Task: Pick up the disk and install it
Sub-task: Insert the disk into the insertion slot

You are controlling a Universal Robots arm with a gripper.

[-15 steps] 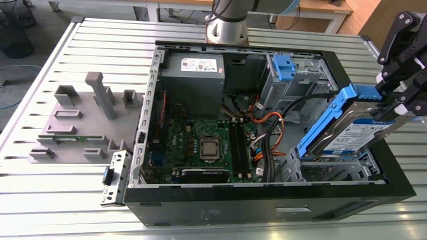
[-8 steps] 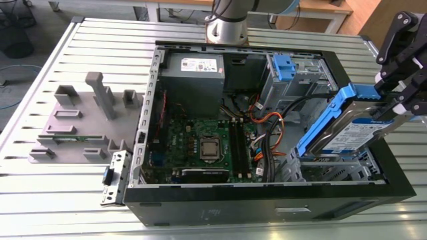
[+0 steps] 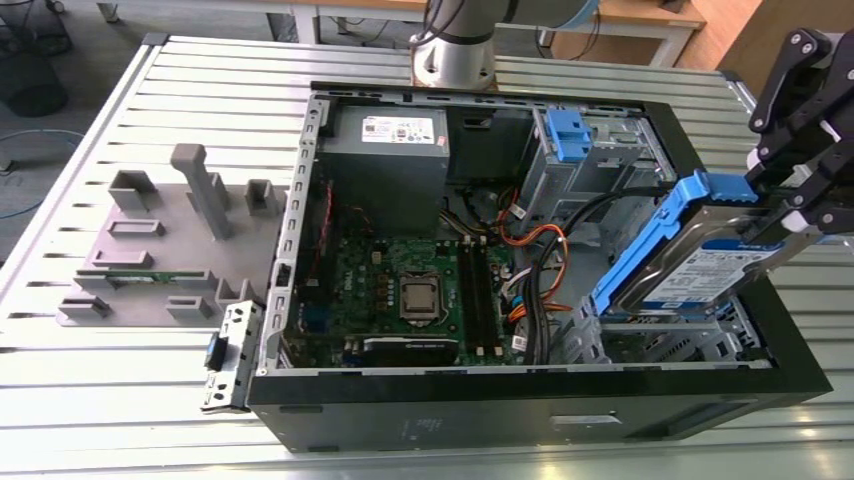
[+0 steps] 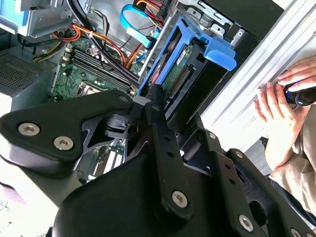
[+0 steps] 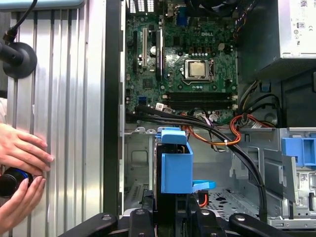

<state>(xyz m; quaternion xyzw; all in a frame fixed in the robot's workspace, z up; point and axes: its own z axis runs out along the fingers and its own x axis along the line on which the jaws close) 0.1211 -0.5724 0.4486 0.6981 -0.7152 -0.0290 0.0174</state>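
The disk is a silver-grey drive with a white-and-blue label in a blue carrier frame. It hangs tilted, on edge, above the metal drive cage at the front corner of the open computer case, on the exterior view's right. My gripper is shut on the disk's upper end. In the first wrist view the blue carrier juts out from the gripper over the cage floor. In the second wrist view the disk shows its connector edge beyond the gripper.
The case holds a green motherboard, a grey power supply, orange and black cables and a blue latch handle. A grey fixture plate lies on the slatted table. A person's hands rest beside the case.
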